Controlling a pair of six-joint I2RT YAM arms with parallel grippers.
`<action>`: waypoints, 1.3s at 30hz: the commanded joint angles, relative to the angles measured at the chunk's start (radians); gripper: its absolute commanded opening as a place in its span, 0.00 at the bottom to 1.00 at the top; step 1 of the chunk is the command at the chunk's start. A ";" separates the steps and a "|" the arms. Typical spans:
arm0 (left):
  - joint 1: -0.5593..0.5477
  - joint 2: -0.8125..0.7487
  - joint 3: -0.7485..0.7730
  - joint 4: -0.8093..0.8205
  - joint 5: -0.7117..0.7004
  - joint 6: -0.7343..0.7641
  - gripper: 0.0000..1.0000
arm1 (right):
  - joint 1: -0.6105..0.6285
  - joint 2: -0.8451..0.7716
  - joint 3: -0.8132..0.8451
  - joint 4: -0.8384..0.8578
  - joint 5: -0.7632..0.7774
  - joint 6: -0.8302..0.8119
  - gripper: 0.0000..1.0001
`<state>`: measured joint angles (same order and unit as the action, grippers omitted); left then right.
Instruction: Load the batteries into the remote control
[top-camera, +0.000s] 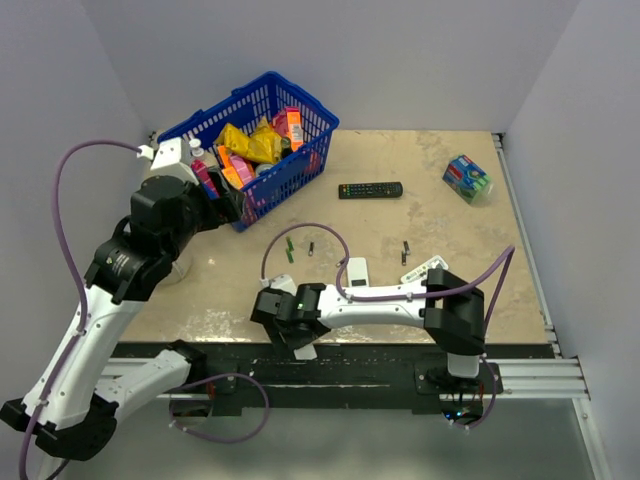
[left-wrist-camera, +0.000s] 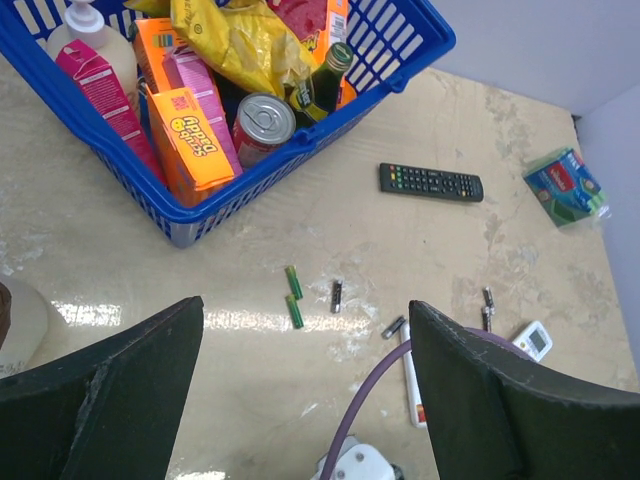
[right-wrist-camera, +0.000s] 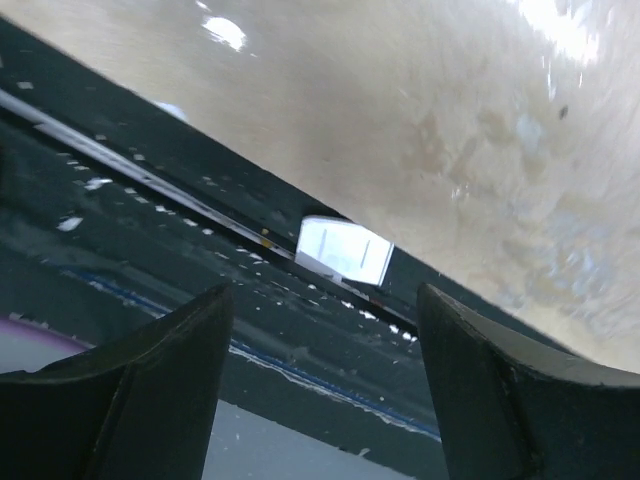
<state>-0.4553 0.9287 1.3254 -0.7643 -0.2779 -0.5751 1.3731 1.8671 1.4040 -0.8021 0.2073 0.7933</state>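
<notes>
The remote control (top-camera: 356, 272), small and white, lies mid-table; the left wrist view shows it edge-on with a red mark (left-wrist-camera: 413, 378). Batteries lie loose on the table: two green ones (left-wrist-camera: 292, 281) (left-wrist-camera: 296, 313), a dark one (left-wrist-camera: 336, 296), another by the remote (left-wrist-camera: 393, 327), and two more at the right (left-wrist-camera: 487, 297). From above, a green battery (top-camera: 289, 248) and dark ones (top-camera: 311, 249) (top-camera: 405, 252) show. My left gripper (left-wrist-camera: 306, 310) (top-camera: 232, 205) hangs open and empty, high beside the basket. My right gripper (right-wrist-camera: 325, 290) (top-camera: 300, 340) is open and empty at the table's front edge, over a small white rectangular piece (right-wrist-camera: 345, 250).
A blue basket (top-camera: 300, 170) full of packets, a can and bottles stands at the back left. A long black remote (top-camera: 370, 189) and a sponge pack (top-camera: 467, 178) lie further back. Another white remote (top-camera: 425, 268) lies right of centre. The black rail (right-wrist-camera: 150, 230) runs along the front edge.
</notes>
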 joint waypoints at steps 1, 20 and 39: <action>-0.058 -0.016 -0.015 0.048 -0.067 0.058 0.88 | 0.001 -0.034 -0.051 0.012 -0.002 0.213 0.73; -0.252 -0.022 -0.008 0.065 -0.188 0.126 0.89 | 0.001 0.089 -0.109 0.063 0.063 0.408 0.70; -0.276 -0.002 -0.029 0.092 -0.198 0.135 0.89 | 0.006 0.176 -0.116 0.124 0.027 0.328 0.48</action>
<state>-0.7273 0.9203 1.3102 -0.7181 -0.4603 -0.4522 1.3739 1.9755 1.2888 -0.7368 0.2138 1.1313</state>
